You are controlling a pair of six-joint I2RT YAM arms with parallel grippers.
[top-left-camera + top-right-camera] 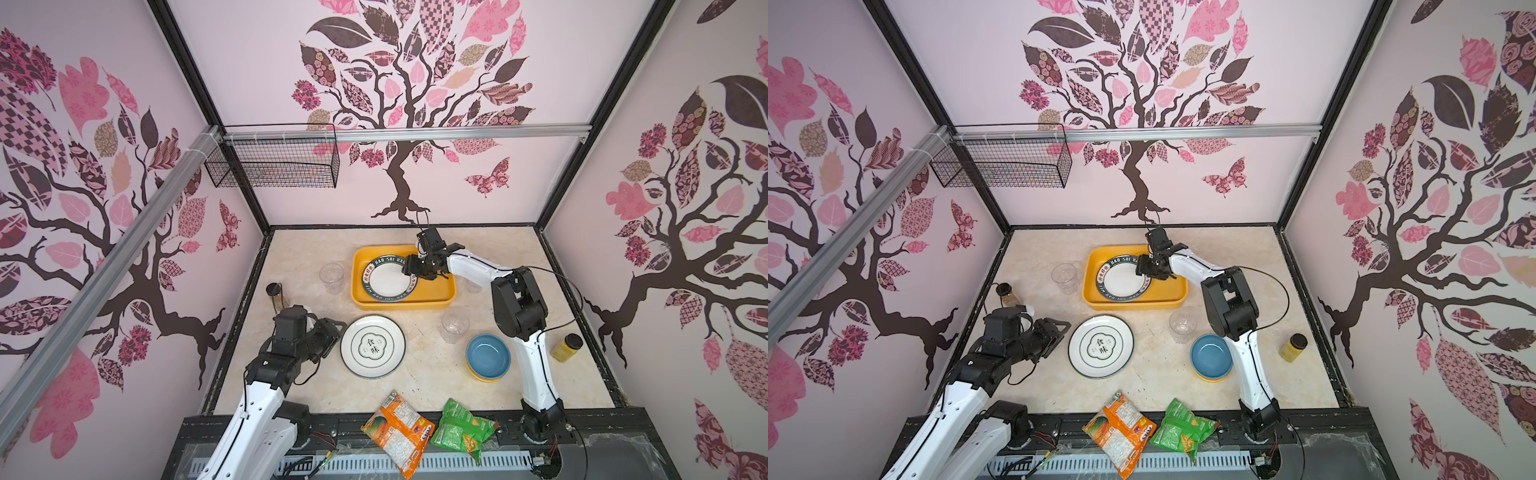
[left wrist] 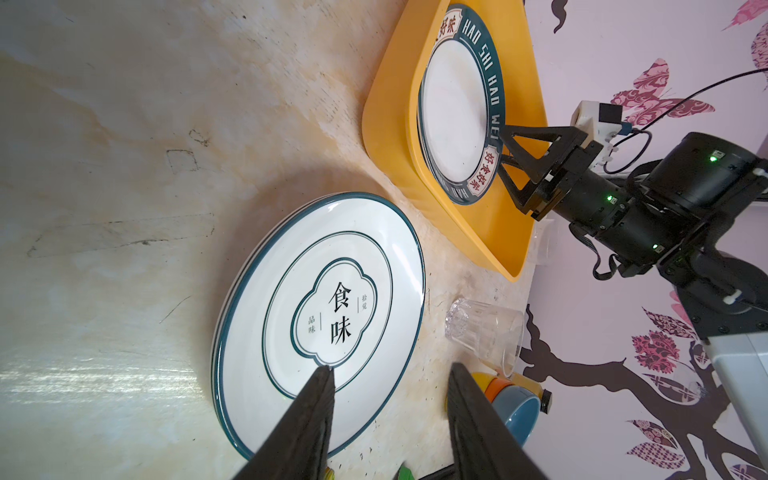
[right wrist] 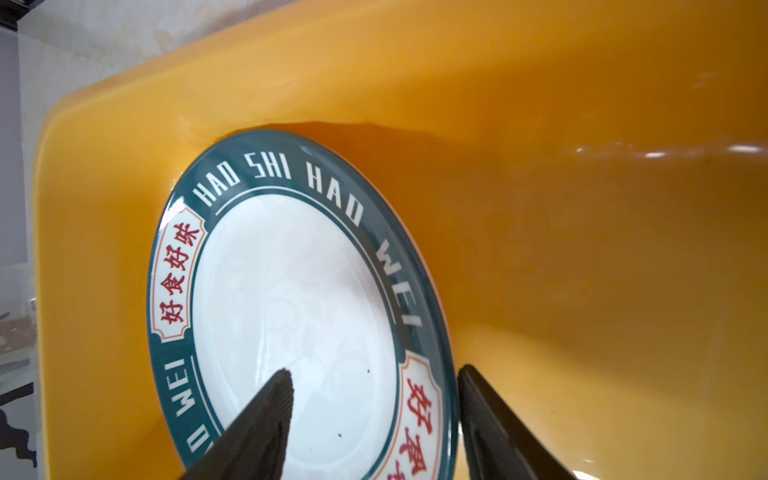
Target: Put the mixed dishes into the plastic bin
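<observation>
The right gripper (image 3: 374, 370) stood jaws apart astride the rim of the lettered plate (image 3: 291, 291), lying in the plastic bin (image 3: 582, 249); release seemed done; next, a clean lift clear; the left gripper (image 2: 390, 368), half-spread and empty, faced the table plate (image 2: 249, 311).

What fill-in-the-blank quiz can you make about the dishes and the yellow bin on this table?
The plastic bin holds ____ dish, the lettered plate.
The top bowl of the stack is ____.
The plate with black characters lies ____ the bin.
The right gripper has its jaws astride the lettered plate's rim, inside the ____.
Missing words: one, blue, outside, bin.
</observation>
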